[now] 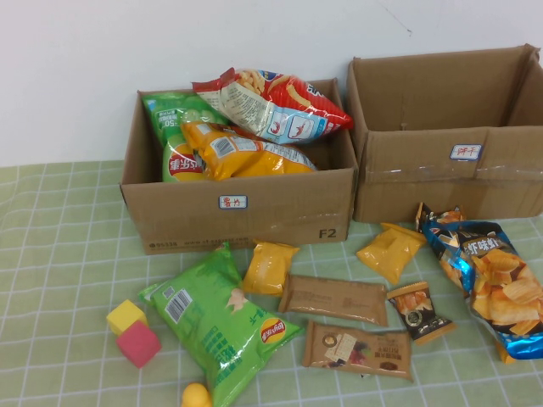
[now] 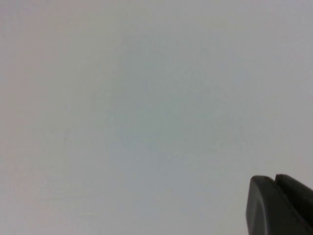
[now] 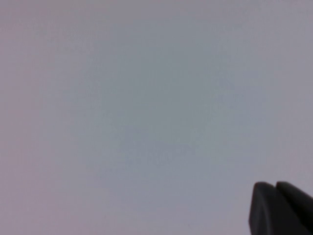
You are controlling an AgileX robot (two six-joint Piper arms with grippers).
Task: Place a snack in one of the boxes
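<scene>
Two cardboard boxes stand at the back of the table in the high view. The left box (image 1: 237,212) holds a red (image 1: 280,106), a yellow (image 1: 237,153) and a green chip bag (image 1: 174,127). The right box (image 1: 441,178) shows nothing inside. Loose snacks lie in front: a green chip bag (image 1: 221,326), two small yellow packets (image 1: 270,268) (image 1: 390,251), a brown bar (image 1: 333,298), a chocolate packet (image 1: 358,349), a small orange packet (image 1: 417,310) and a blue chip bag (image 1: 492,284). Neither arm shows there. My left gripper (image 2: 274,182) and right gripper (image 3: 275,187) are shut, empty, facing a blank wall.
A yellow block (image 1: 125,316), a pink block (image 1: 138,343) and a yellow ball (image 1: 196,396) lie at the front left on the green checked cloth (image 1: 59,254). A white wall rises behind the boxes.
</scene>
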